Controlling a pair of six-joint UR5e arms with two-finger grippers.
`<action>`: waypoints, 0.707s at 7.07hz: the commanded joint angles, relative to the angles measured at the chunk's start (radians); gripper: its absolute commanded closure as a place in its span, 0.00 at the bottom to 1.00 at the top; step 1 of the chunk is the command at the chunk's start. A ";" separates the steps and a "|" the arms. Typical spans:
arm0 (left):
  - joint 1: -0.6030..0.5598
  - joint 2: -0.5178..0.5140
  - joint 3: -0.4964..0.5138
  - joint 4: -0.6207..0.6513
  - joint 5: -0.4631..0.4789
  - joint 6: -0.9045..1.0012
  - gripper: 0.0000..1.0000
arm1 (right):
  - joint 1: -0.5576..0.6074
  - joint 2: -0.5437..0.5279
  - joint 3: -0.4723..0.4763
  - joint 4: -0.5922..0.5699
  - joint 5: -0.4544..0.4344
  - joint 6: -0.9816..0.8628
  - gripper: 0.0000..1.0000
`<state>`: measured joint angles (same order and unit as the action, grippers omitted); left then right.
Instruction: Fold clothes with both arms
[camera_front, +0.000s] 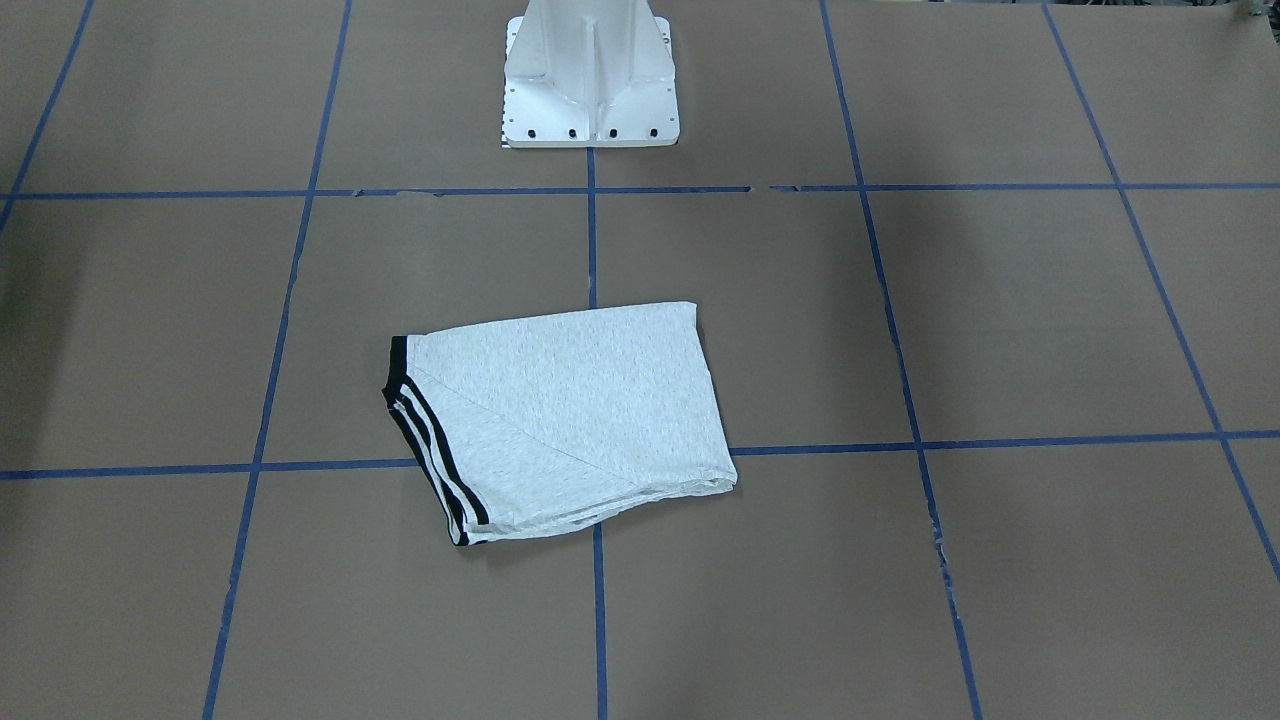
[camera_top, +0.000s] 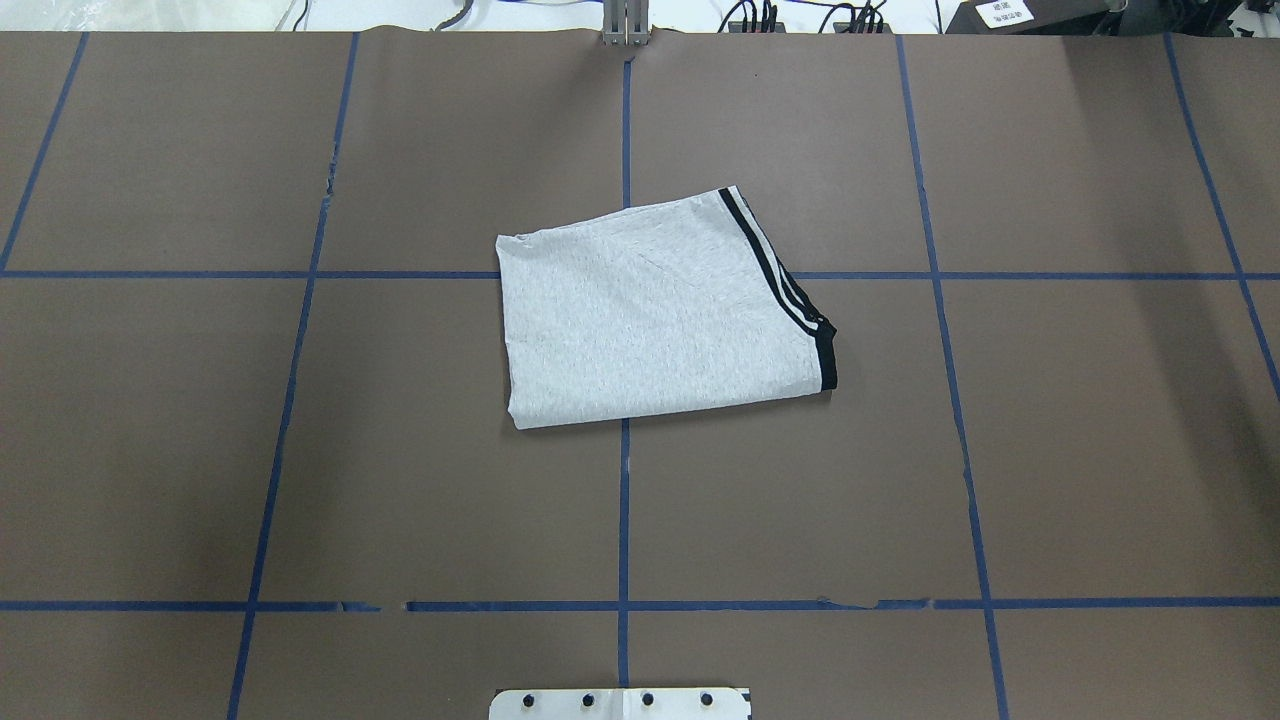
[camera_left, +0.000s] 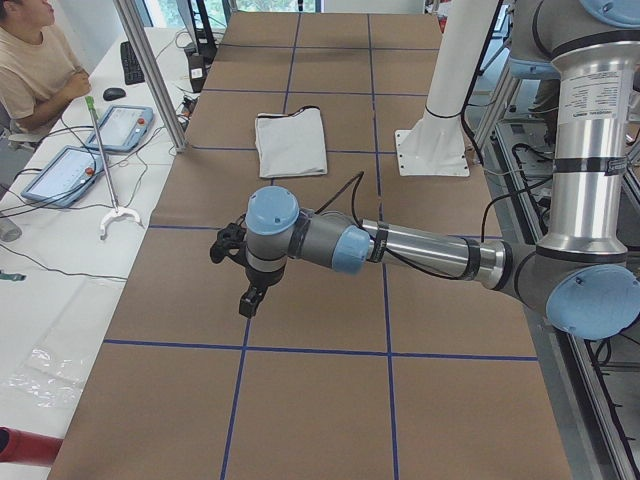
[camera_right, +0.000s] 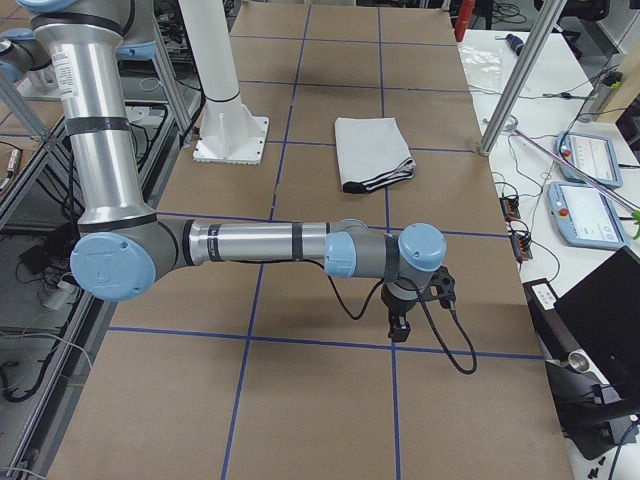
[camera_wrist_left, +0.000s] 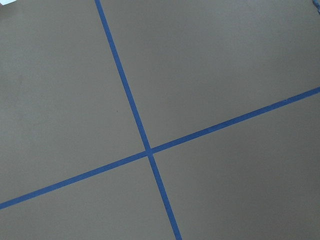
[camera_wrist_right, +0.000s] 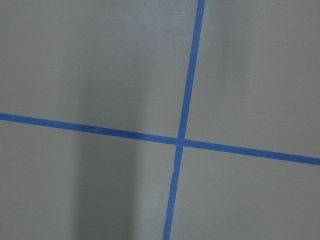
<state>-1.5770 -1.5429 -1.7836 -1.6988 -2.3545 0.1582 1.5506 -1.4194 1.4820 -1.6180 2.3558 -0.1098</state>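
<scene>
The light heather-grey T-shirt (camera_top: 655, 315) lies folded into a compact rectangle at the table's middle, black-and-white stripes along one edge; its print is hidden. It also shows in the front-facing view (camera_front: 565, 425), the left view (camera_left: 290, 140) and the right view (camera_right: 372, 152). My left gripper (camera_left: 250, 297) hangs above the brown table far from the shirt. My right gripper (camera_right: 399, 327) hangs likewise at the opposite end. Both show only in the side views, so I cannot tell whether they are open or shut. Neither holds the shirt.
The white pedestal base (camera_front: 592, 75) stands behind the shirt. Blue tape lines (camera_top: 624, 520) grid the brown table cover. An operator (camera_left: 35, 60) sits beside tablets (camera_left: 65, 175) off the table's far side. A metal post (camera_right: 520, 75) stands at that edge.
</scene>
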 joint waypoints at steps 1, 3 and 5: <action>0.000 0.000 -0.016 -0.004 -0.015 0.001 0.00 | 0.005 0.013 0.004 0.003 0.005 -0.001 0.00; 0.000 0.000 -0.002 -0.004 -0.089 0.000 0.00 | 0.005 0.007 0.003 0.003 0.010 -0.001 0.00; 0.000 -0.002 -0.016 -0.004 -0.091 0.000 0.00 | 0.002 0.008 0.003 0.003 0.010 -0.001 0.00</action>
<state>-1.5770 -1.5435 -1.7926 -1.7026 -2.4400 0.1582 1.5535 -1.4113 1.4861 -1.6153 2.3652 -0.1104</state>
